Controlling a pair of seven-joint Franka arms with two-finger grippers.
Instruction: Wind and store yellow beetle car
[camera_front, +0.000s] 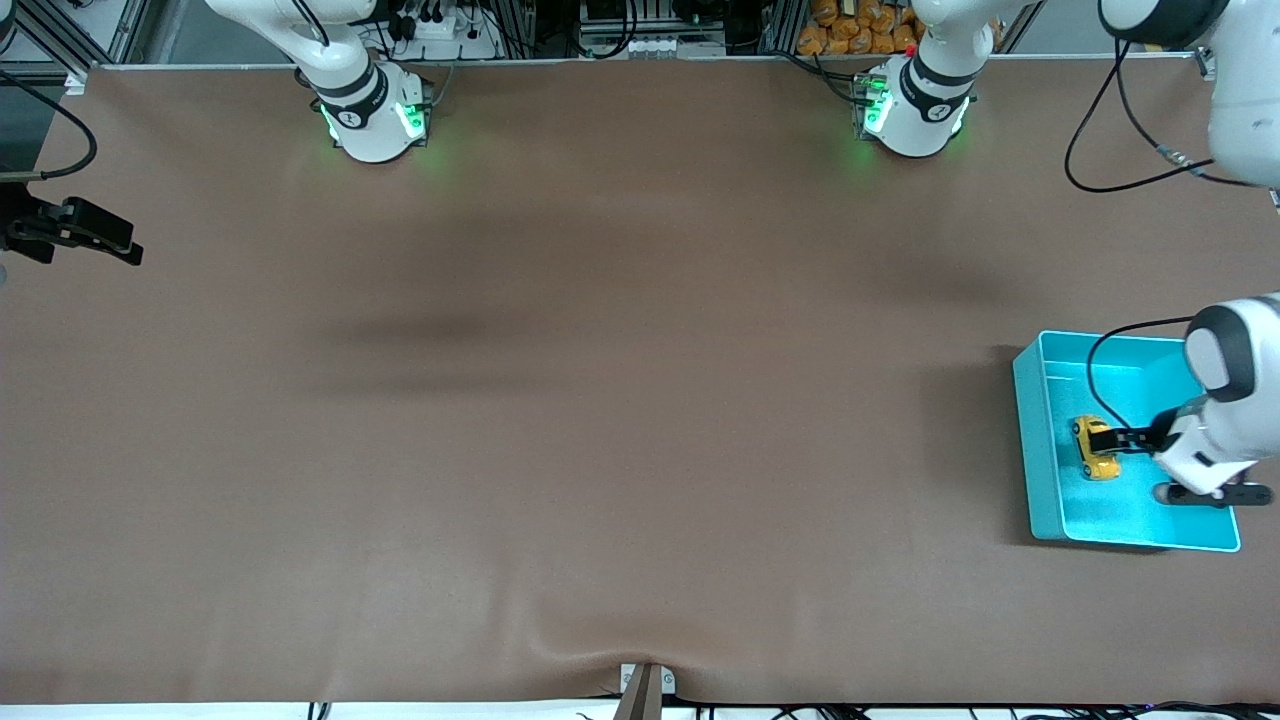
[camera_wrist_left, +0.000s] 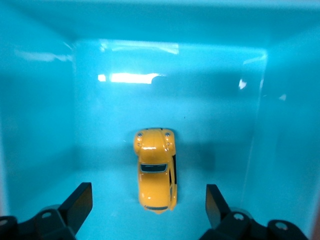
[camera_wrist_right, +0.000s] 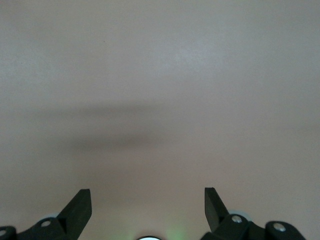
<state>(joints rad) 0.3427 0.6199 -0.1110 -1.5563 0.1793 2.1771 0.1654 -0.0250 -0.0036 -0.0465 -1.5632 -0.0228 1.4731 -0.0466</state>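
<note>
The yellow beetle car (camera_front: 1096, 449) (camera_wrist_left: 156, 170) rests on its wheels on the floor of the turquoise bin (camera_front: 1032, 440) (camera_wrist_left: 45, 130), at the left arm's end of the table. My left gripper (camera_front: 1108, 440) (camera_wrist_left: 148, 195) hangs over the bin and stands open. Its fingers (camera_wrist_left: 79, 200) are higher than the car, touching nothing. My right gripper (camera_front: 75, 230) (camera_wrist_right: 147, 197) waits open over bare table at the right arm's end, with nothing between its fingers.
A brown mat (camera_front: 600, 400) covers the whole table. The bin sits under the left gripper. A black cable (camera_front: 1100, 170) loops near the left arm's base. A small bracket (camera_front: 645, 685) sits at the table's near edge.
</note>
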